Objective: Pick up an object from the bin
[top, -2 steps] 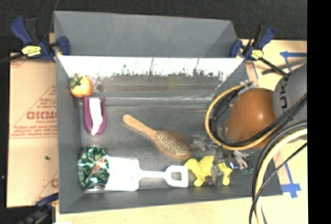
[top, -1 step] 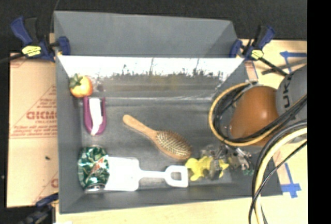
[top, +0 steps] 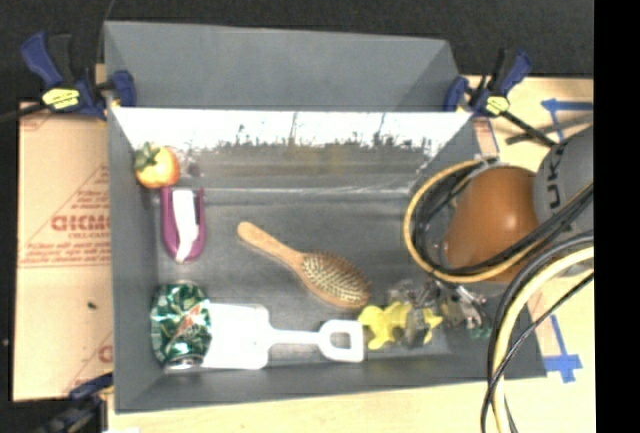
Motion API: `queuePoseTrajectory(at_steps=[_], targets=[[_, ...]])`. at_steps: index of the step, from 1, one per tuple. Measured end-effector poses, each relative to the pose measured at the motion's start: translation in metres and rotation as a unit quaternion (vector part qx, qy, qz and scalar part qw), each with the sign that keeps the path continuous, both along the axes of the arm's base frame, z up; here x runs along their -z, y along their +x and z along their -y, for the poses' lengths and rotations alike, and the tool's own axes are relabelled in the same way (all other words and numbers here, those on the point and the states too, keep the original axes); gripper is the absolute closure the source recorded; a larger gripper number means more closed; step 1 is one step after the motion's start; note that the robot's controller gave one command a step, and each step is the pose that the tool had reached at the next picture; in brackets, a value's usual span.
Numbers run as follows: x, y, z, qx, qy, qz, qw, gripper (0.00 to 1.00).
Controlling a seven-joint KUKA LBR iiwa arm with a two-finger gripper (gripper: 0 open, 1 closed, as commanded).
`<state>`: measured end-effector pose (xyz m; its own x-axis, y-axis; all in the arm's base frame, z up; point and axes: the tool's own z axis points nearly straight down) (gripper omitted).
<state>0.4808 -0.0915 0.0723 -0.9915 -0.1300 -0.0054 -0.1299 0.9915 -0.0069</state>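
Note:
My gripper (top: 448, 307) is low in the bin's front right corner. Right against its left side lies a small yellow toy (top: 390, 323) with green bits; whether it is gripped cannot be made out. A wooden hairbrush (top: 318, 269) lies just up and left of the toy, with its handle pointing to the back left. A white plastic scoop (top: 262, 339) lies along the front wall, and its looped handle ends beside the yellow toy.
A green drinks can (top: 180, 323) lies in the front left corner, at the scoop's blade. A purple and white bottle (top: 183, 224) and a small orange fruit toy (top: 156, 167) lie by the left wall. The arm's orange cover and cables hang over the right side.

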Motion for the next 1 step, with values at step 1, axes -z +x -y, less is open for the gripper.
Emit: queuePoseTrajectory(at_steps=[1], targets=[[-0.0126,-0.0006,0.0001,-0.001,0.0,0.0003,1.0,1.0]])
